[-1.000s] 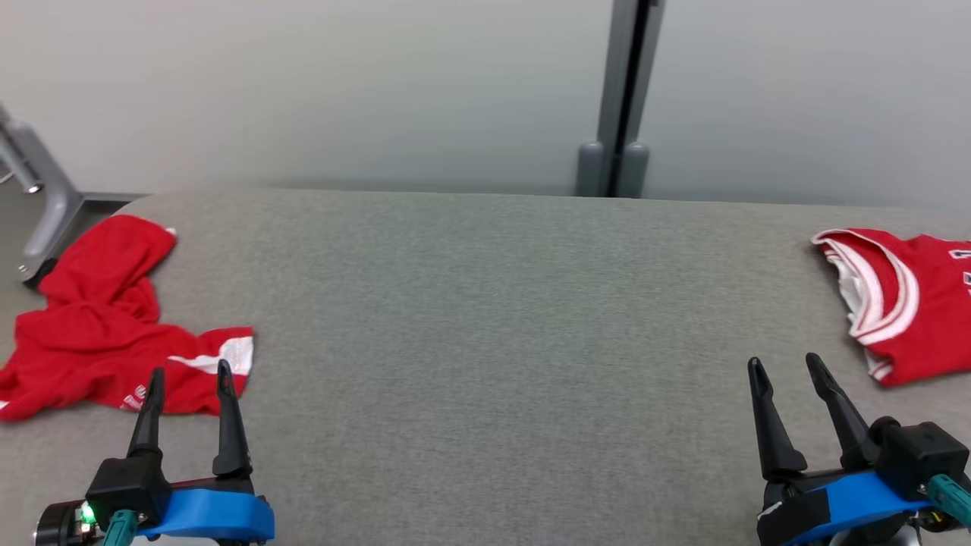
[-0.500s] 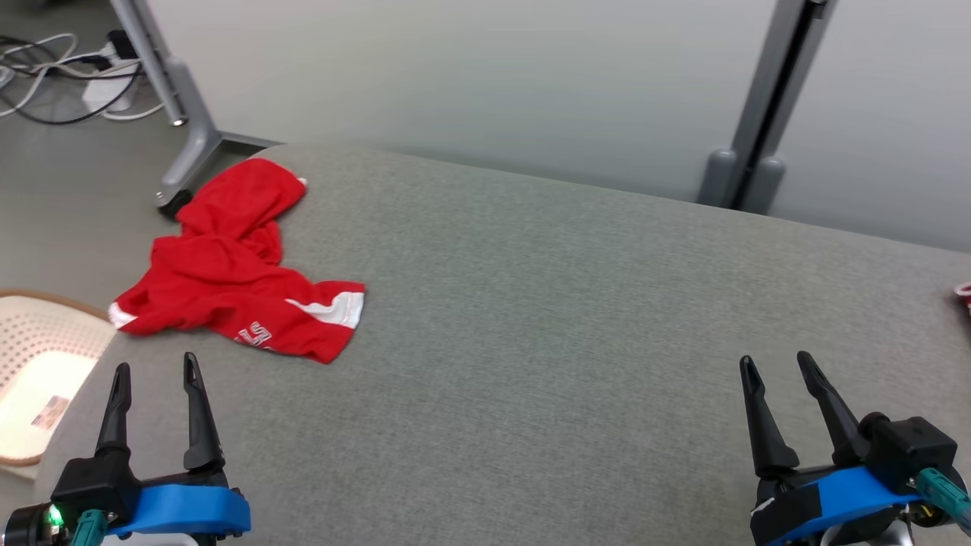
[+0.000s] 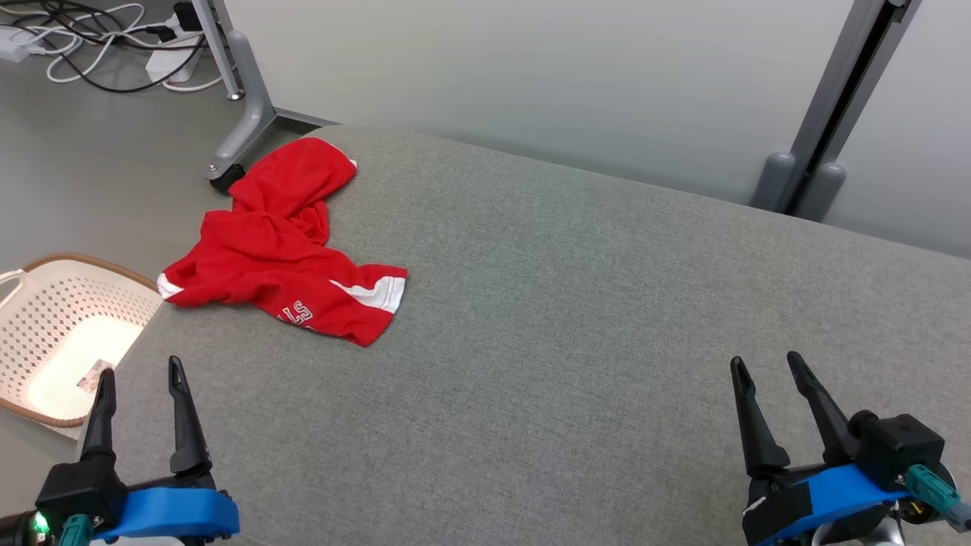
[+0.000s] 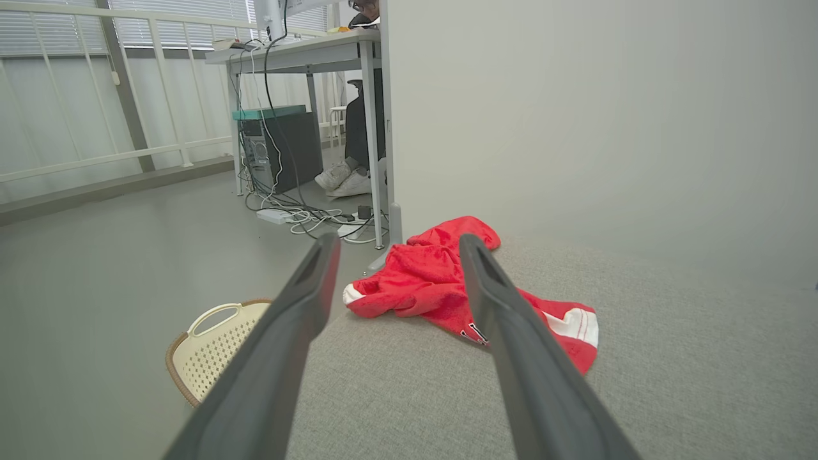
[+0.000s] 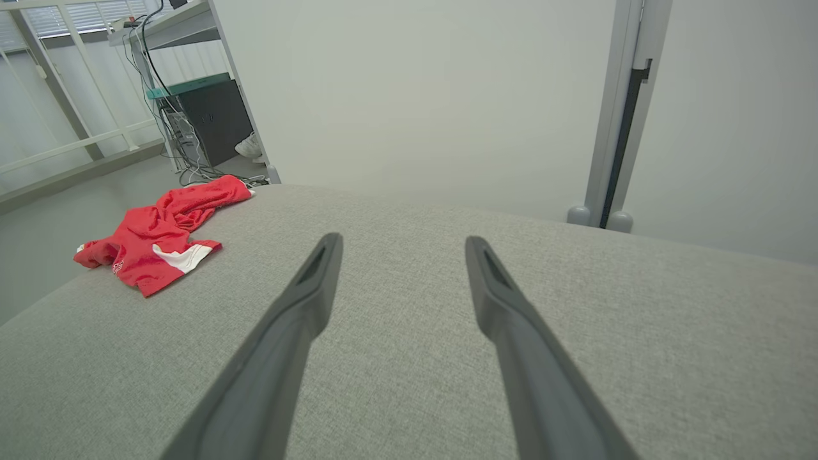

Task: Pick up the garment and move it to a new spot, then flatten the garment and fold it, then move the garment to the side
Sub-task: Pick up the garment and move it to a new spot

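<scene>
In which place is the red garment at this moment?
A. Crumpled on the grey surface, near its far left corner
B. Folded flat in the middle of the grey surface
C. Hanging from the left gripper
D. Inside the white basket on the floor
A: the red garment lies bunched up on the grey surface near its far left corner, and the left gripper is open and apart from it.

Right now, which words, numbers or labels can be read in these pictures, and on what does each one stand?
"ST": white outlined letters on the red garment, an uncertain reading; the rest is hidden in a fold.
Sticker in the basket: too small to read.
</scene>
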